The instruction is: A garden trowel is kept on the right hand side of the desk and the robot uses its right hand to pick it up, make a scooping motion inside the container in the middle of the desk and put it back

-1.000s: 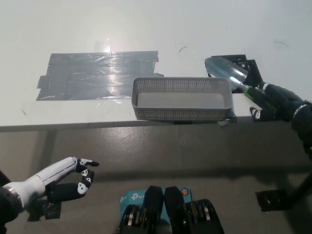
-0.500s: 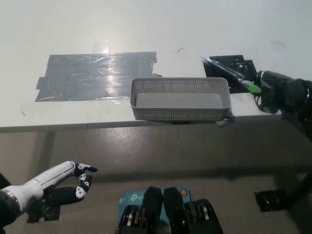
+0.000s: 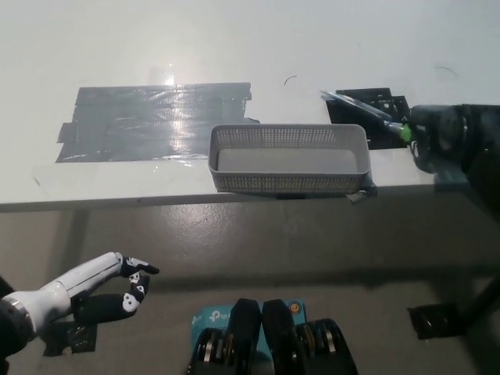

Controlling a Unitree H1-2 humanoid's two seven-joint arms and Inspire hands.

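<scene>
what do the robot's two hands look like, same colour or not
No. The left hand is white with slim fingers, black at the tips and thumb, with small white marks there. The right hand is all black and bulky, on a thick black arm.

1. The upper half of the view is filled by a white table (image 3: 234, 39), and its front edge is seen running across the picture.
2. A broad patch of grey tape (image 3: 148, 121) with ragged edges is stuck flat on the table's left part.
3. A soft glare (image 3: 172, 74) is seen on the white surface just above the tape.
4. A black patch (image 3: 344, 116) is fixed near the table's right front edge.
5. A thin curved dark mark (image 3: 291, 79) is seen further back.
6. Below the table edge, a dull grey-brown floor (image 3: 297, 250) is seen, and a small black object (image 3: 433, 320) lies on it at the lower right.
</scene>
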